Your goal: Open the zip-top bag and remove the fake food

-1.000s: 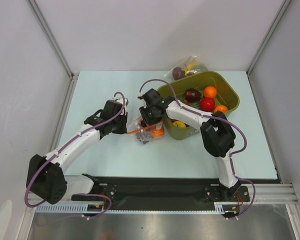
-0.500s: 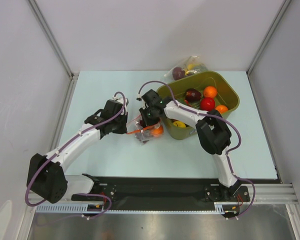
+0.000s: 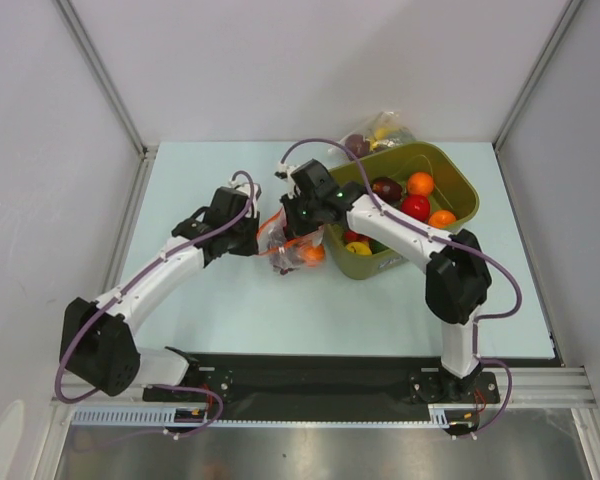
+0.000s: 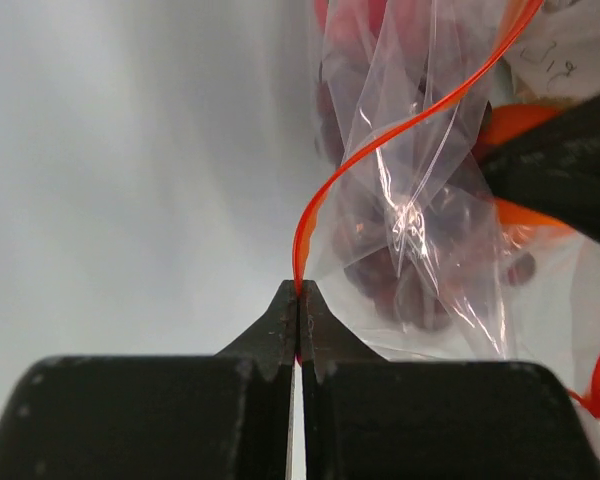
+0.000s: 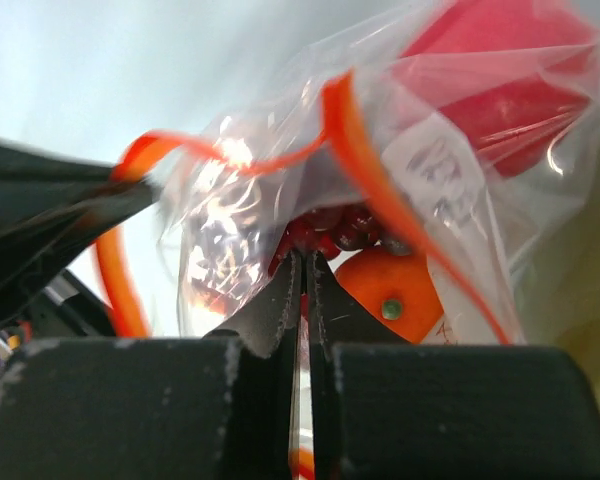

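Fruit crowds the zip-top bag [image 3: 286,246], which sits between the two grippers just left of the olive-green bin [image 3: 462,216], over the pale table [image 3: 210,310]; whether its underside rests on the surface cannot be told. Through the crinkled film show a dark purple grape bunch [image 4: 400,282], an orange fruit [image 5: 390,296] and a red apple [image 5: 500,72]. The red-orange zip strip [image 4: 380,140] curls away from the mouth in a loose wave.

The left gripper [image 4: 298,300] is pinched tight on the end of that strip, its jaws pressed together with only the thin red edge between them. The right gripper [image 5: 302,266] is likewise clamped, reaching in through the bag's open mouth, close against the grapes.

The left arm reaches in from the left, forearm low and slanted toward the bag. The right arm arcs over the near-left corner of the bin, wrist bent down onto the bag's right side. More fruit lies in the bin.
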`<state>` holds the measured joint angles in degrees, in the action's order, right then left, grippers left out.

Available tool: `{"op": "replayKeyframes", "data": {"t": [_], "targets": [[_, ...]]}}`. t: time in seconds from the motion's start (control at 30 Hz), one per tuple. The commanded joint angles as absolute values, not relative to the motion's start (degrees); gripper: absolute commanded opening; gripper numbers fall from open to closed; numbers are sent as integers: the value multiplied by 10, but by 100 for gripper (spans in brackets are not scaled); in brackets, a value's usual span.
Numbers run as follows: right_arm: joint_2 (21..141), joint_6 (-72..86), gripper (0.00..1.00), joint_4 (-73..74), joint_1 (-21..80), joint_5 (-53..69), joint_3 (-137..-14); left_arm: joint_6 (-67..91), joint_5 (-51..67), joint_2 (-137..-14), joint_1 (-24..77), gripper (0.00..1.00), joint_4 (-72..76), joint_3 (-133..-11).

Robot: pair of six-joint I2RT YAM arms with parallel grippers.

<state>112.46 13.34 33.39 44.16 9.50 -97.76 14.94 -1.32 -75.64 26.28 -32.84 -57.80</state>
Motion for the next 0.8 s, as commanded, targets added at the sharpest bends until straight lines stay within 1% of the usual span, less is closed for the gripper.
{"op": "replayKeyframes", "data": {"t": [0.0,0.23,0.4,0.43,0.47,0.5,0.53,0.57,0.6,0.67,0.77], "targets": [[1070,130,0,335,442,98,-1001,141,-4,-773,261,0,-312,-618],[1049,124,0,338,436,89,-1002,132,-4,-798,262,1,-309,-626],[1057,128,0,339,396,85,-997,129,-9,-783,262,1,-312,-603],[1060,128,0,333,393,90,-997,127,-4,-779,261,6,-310,-595],[1064,127,0,331,390,94,-998,127,13,-774,262,15,-306,-591],[1070,127,0,330,388,105,-1002,127,21,-762,262,39,-293,-586],[1084,127,0,330,388,112,-1012,130,32,-756,261,50,-282,-573],[1093,129,0,331,389,118,-1017,134,45,-748,261,58,-271,-566],[1101,132,0,331,388,132,-1021,142,70,-734,262,75,-248,-558],[1127,138,0,337,388,149,-1039,151,96,-718,263,79,-223,-533],[1148,138,0,343,388,162,-1050,172,139,-687,264,80,-174,-492]]}}
